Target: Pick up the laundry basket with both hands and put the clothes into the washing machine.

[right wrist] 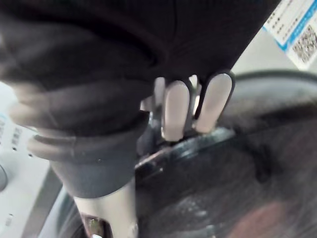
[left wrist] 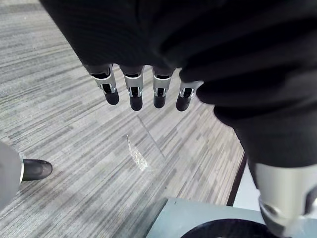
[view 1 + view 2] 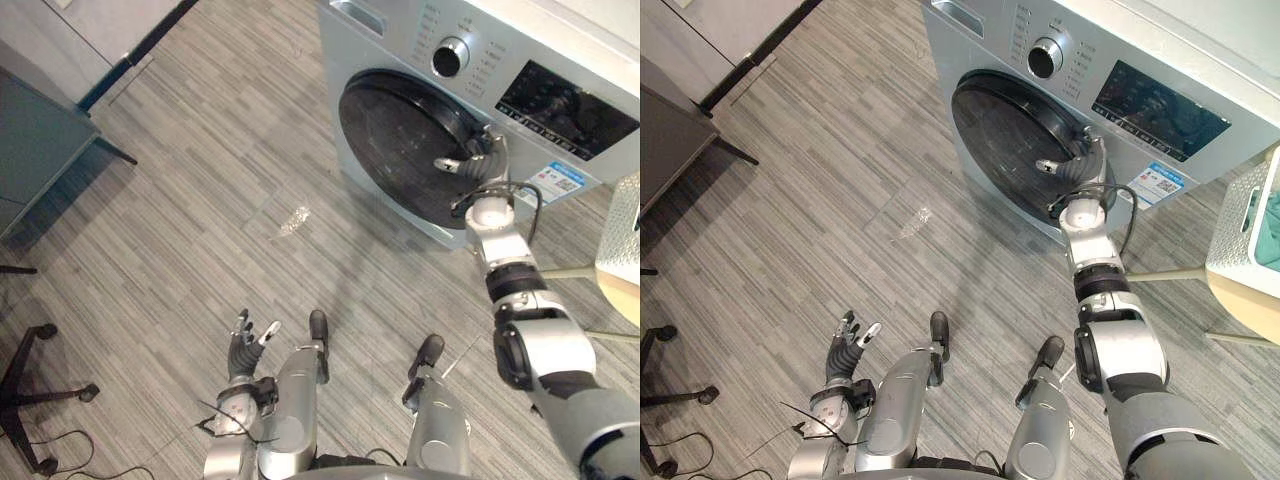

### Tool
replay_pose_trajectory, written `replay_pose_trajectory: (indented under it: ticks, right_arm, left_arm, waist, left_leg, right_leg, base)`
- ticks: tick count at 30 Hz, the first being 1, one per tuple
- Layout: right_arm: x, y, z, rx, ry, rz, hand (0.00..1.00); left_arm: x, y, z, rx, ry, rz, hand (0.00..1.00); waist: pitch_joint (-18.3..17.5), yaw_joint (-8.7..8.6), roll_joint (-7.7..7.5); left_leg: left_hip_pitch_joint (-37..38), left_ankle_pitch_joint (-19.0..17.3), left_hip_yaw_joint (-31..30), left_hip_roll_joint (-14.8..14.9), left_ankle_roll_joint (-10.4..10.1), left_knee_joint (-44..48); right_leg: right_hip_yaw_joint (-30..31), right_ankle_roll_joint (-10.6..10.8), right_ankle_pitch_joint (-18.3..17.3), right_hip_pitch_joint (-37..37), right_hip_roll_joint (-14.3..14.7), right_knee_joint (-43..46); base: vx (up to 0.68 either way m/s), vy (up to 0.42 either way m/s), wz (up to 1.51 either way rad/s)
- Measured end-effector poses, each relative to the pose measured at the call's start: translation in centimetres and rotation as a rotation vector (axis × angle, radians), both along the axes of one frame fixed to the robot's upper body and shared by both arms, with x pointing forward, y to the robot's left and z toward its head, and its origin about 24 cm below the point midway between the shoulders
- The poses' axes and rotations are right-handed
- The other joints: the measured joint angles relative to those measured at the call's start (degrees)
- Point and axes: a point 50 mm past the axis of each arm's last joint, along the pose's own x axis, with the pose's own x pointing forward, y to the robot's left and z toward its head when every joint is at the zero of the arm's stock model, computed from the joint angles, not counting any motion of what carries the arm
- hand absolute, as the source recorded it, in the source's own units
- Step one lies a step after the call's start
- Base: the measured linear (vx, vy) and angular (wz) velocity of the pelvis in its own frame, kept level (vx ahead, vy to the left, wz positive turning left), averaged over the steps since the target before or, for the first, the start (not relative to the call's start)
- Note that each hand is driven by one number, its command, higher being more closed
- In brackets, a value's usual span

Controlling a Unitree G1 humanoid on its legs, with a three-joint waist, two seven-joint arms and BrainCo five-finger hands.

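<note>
Grey plank floor [image 3: 200, 180] is noted before the washing machine [image 3: 395, 40], whose door [image 3: 400, 135] is hooked at its rim by the right hand [image 3: 485, 158], fingers [image 1: 176, 111] curled; the left hand [image 3: 243, 350] is held with fingers [image 2: 134, 91] straight.

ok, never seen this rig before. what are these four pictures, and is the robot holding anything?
It is a two-legged humanoid. The two wide pictures come from a stereo camera on its head, looking down. The two close ones come from cameras on its wrists.

On the grey floor stands a washing machine; its round door looks shut. The right robot hand is at the door's edge, but whether it grips is unclear. The left robot hand hangs low and open, holding nothing. The white laundry basket, with teal clothes inside, sits untouched at the right.
</note>
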Motion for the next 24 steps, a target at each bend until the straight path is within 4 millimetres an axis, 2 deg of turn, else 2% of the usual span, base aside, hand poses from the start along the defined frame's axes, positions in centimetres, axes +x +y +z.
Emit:
replay_pose_trajectory:
  ticks: [1,2,5,9,12,13,15,16,17,18,19,20,21,23,24]
  right_arm:
    - [0.3,-1.2,1.6,-0.007,0.004,-0.036,0.0]
    - [0.4,-1.3,2.5,-0.01,-0.015,-0.034,0.0]
    - [0.8,-1.3,4.5,0.008,-0.029,-0.048,0.0]
    - [0.6,-2.7,6.8,-0.013,-0.032,-0.026,0.0]
    - [0.2,-3.6,8.1,-0.008,-0.009,0.1,0.0]
    - [-0.2,-3.5,7.9,-0.005,-0.006,0.197,0.0]
    - [-0.8,-3.0,6.2,-0.007,0.021,0.337,0.0]
    - [-1.2,-1.5,3.8,0.045,0.058,0.484,0.0]
    - [-1.4,-0.7,2.6,0.059,0.086,0.546,0.0]
    - [-1.9,0.5,0.1,0.077,0.151,0.628,0.0]
    - [-3.0,2.1,-4.2,0.127,0.264,0.732,0.0]
    - [-4.5,3.7,-8.8,0.269,0.367,0.801,0.0]
    - [-5.1,4.4,-10.4,0.338,0.398,0.827,0.0]
    - [-8.2,8.6,-16.3,0.565,0.571,0.949,0.0]
    - [-9.1,9.4,-17.6,0.623,0.594,0.962,0.0]
  left_arm:
    - [0.8,-0.9,0.5,-0.018,-0.026,-0.028,0.0]
    - [1.0,-1.2,0.7,-0.027,-0.036,-0.031,0.0]
    - [1.1,-1.4,0.7,-0.048,-0.035,-0.029,0.0]
    - [1.1,-2.3,0.7,-0.071,-0.033,-0.066,0.0]
    - [1.1,-2.4,0.6,-0.078,-0.029,-0.103,0.0]
    - [1.0,-2.6,0.4,-0.084,-0.019,-0.135,0.0]
    - [0.7,-2.8,-0.1,-0.089,0.002,-0.171,0.0]
    - [0.3,-2.7,-0.6,-0.089,0.025,-0.19,0.0]
    - [0.1,-2.6,-0.8,-0.088,0.032,-0.193,0.0]
    - [-0.1,-2.4,-0.9,-0.087,0.039,-0.197,0.0]
    - [-0.2,-2.1,-1.0,-0.085,0.041,-0.193,0.0]
    - [-0.1,-1.8,-0.8,-0.088,0.035,-0.18,0.0]
    - [0.0,-1.5,-0.6,-0.087,0.029,-0.171,0.0]
    - [0.8,0.2,0.9,-0.075,-0.036,-0.098,0.0]
    - [1.1,0.9,1.5,-0.069,-0.064,-0.068,0.0]
  waist:
    - [1.17,0.9,1.29]
    - [1.53,1.66,1.83]
    - [2.62,1.91,2.86]
    - [2.82,2.89,3.22]
    - [2.87,2.94,3.15]
    - [2.89,2.9,3.12]
    - [2.96,2.67,2.91]
    - [3.25,1.64,2.37]
    - [3.42,1.11,2.08]
    - [3.49,0.81,1.63]
    - [3.47,0.8,1.1]
    - [3.35,0.73,0.7]
    - [3.34,0.5,0.63]
    - [3.26,0.5,0.02]
    - [3.26,0.75,0.02]
  left_leg:
    - [-0.43,0.79,-0.35,-0.1,-0.51,-1.0]
    - [-0.96,1.45,-0.37,-0.08,-1.02,-1.77]
    - [-1.32,2.95,-0.71,0.17,-2.02,-4.79]
    - [-2.13,4.38,-1.71,0.07,-4.22,-10.25]
    - [-2.1,5.43,-2.08,0.03,-5.89,-14.11]
    - [-1.91,5.75,-2.15,0.06,-6.35,-15.3]
    - [-1.62,5.79,-2.31,0.23,-6.32,-15.57]
    - [-0.92,6.25,-2.61,0.43,-6.47,-15.61]
    - [-0.4,6.44,-2.8,0.53,-6.41,-15.66]
    - [0.4,7.06,-2.87,0.99,-6.06,-15.69]
    - [1.46,7.49,-3.18,1.33,-5.92,-15.49]
    - [2.34,7.5,-3.82,1.74,-5.91,-15.48]
    - [2.62,7.5,-4.02,2.05,-5.9,-15.38]
    - [4.06,7.53,-4.86,2.78,-5.91,-15.44]
    - [4.49,7.6,-4.87,3.04,-5.87,-15.33]
  right_leg:
    - [-0.64,-0.63,0.28,-0.54,0.01,-0.27]
    - [-1.25,-1.01,0.56,-1.37,-0.01,-0.42]
    - [-3.69,-1.29,0.76,-2.26,0.12,-1.34]
    - [-5.62,-1.29,0.76,-4.42,0.19,-2.5]
    - [-6.62,-1.27,0.75,-5.23,0.44,-3.28]
    - [-6.86,-1.24,0.76,-5.31,0.65,-3.63]
    - [-7.17,-1.22,0.78,-4.85,1.01,-4.04]
    - [-7.55,-1.22,0.78,-4.17,1.38,-4.17]
    - [-7.89,-1.22,0.78,-3.7,1.43,-4.2]
    - [-8.02,-1.22,0.78,-2.96,1.72,-4.31]
    - [-8.19,-1.23,0.78,-1.72,2.46,-4.44]
    - [-9.12,-1.24,0.78,-0.4,2.89,-4.41]
    - [-9.67,-1.25,0.78,0.2,3.11,-4.34]
    - [-10.63,-2.37,0.38,1.59,3.63,-3.26]
    - [-10.85,-2.6,0.08,2.06,3.74,-2.83]
  base:
    - [-0.11,-0.021,0.07]
    - [-0.14,-0.037,0.01]
    - [-0.12,-0.055,0.0]
    - [-0.14,-0.074,0.13]
    - [-0.14,-0.08,0.16]
    - [-0.11,-0.074,0.04]
    - [-0.08,-0.087,-0.06]
    - [-0.04,-0.088,-0.15]
    - [-0.02,-0.088,-0.2]
    - [0.02,-0.091,-0.19]
    - [0.05,-0.12,-0.09]
    - [0.06,-0.127,0.04]
    - [0.07,-0.111,0.18]
    - [0.1,-0.103,0.13]
    - [0.12,-0.085,0.09]
